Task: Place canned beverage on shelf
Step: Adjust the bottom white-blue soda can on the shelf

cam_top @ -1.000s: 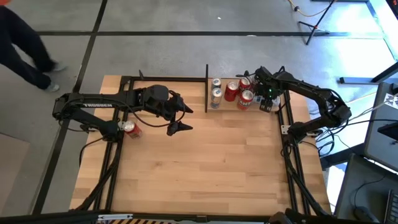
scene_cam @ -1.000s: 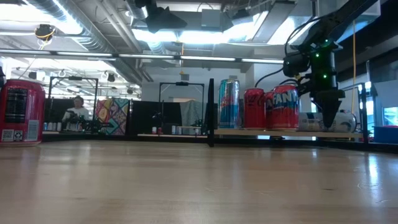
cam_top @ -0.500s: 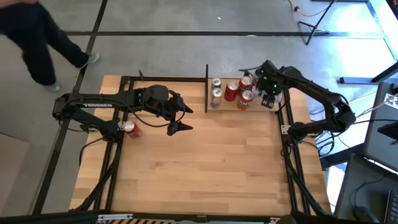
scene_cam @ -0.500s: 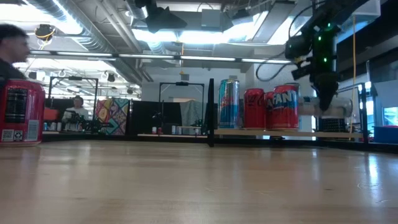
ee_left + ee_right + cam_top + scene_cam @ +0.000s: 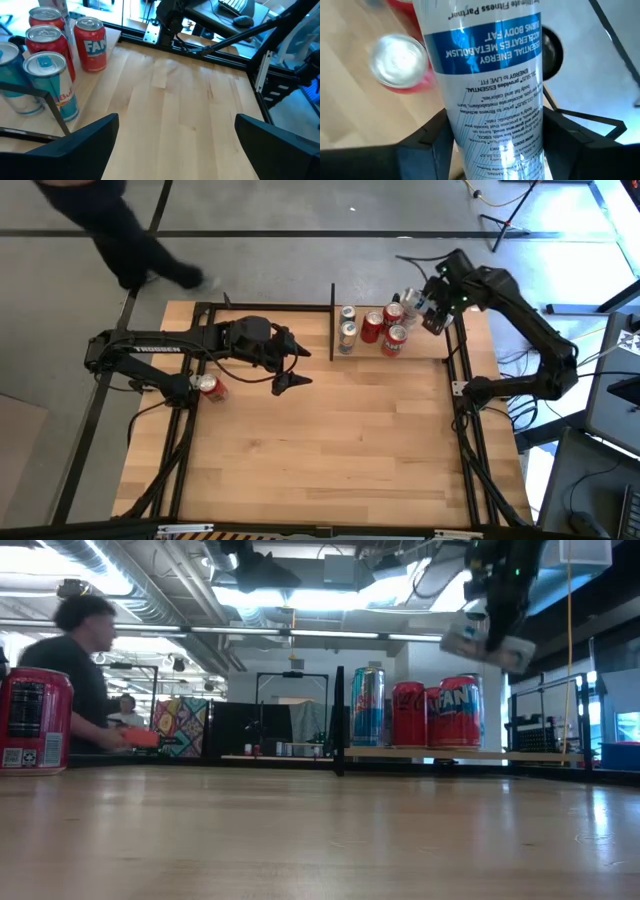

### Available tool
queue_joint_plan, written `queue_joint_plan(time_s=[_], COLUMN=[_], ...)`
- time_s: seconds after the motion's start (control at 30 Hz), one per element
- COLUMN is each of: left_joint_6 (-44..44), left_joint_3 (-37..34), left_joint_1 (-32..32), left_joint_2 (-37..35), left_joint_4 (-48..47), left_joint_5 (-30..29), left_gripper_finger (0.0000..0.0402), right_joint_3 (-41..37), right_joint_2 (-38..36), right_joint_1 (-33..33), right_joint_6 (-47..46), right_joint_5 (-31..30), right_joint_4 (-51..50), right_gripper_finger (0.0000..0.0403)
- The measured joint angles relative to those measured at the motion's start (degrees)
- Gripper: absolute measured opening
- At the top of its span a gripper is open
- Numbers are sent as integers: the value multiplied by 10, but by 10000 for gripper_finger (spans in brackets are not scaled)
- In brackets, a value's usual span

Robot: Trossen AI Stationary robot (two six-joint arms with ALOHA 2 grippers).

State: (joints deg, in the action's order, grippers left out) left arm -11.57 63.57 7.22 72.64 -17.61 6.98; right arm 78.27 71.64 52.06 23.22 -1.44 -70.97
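Note:
My right gripper is up above the shelf's right end, shut on a slim white and blue can, which shows tilted in the low view. The shelf, a small light-wood board with black posts, sits at the table's far right with several upright cans, among them red ones and silver-topped ones. My left gripper hangs open over the table's middle left with nothing between its fingers. A red can stands on the table under the left arm. My right gripper pinches the slim can's round side wall between its two fingers, one on each side. The fingers come from above, slanting down, and lie across the can. The can is lifted clear of the shelf and tilted, one end lower.
A black frame runs along the table's edges, and a taller black post stands at the shelf's left end. A person walks past the table's far left corner. Bare wood fills the table's near half.
My right gripper has risen from the shelf board and tipped, taking the slim can with it. The can lay on the board's right end and now hangs tilted above the standing cans. The person has walked rightward along the far side.

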Motion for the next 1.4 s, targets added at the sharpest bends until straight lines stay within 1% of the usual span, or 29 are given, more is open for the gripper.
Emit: queue_joint_plan(time_s=[0.1, 0.2, 0.3, 0.37, 0.47, 0.53, 0.63, 0.73, 0.87, 0.93, 1.0, 1.13, 1.27, 1.4], left_joint_6=[0, 1, -5, -7, -33, -52, -67, -78, -78, -78, -78, -81, -80, -120], left_joint_3=[0, 0, 0, 0, 0, 2, 14, 41, 104, 145, 185, 258, 296, 305], left_joint_1=[-4, -8, -18, -27, -39, -49, -73, -100, -133, -145, -158, -174, -186, -187], left_joint_2=[0, 0, 2, 3, 3, 3, 7, 26, 76, 110, 143, 206, 262, 281], left_joint_4=[11, 16, 31, 48, 87, 93, 94, 95, 90, 87, 58, 29, 21, -1], left_joint_5=[2, -1, -18, -33, -49, -60, -103, -140, -183, -187, -197, -198, -194, -197], left_gripper_finger=[396, 396, 396, 396, 396, 396, 396, 396, 396, 396, 396, 396, 396, 395], right_joint_3=[31, 41, 42, 42, 42, 42, 42, 42, 42, 42, 42, 42, 41, 41], right_joint_2=[-7, -21, -32, -33, -32, -29, -20, -10, 13, 23, 32, 47, 53, 55], right_joint_1=[-18, -59, -127, -185, -278, -340, -423, -492, -565, -593, -616, -649, -665, -665], right_joint_6=[-36, -78, -137, -178, -226, -249, -282, -305, -318, -322, -322, -323, -323, -325], right_joint_5=[23, 42, 71, 76, 69, 55, 35, 14, -8, -10, -11, -21, -31, -24], right_joint_4=[-14, -15, -13, 2, 26, 47, 88, 114, 127, 141, 145, 145, 143, 139], right_gripper_finger=[222, 221, 220, 221, 221, 220, 220, 221, 219, 219, 220, 219, 219, 220])
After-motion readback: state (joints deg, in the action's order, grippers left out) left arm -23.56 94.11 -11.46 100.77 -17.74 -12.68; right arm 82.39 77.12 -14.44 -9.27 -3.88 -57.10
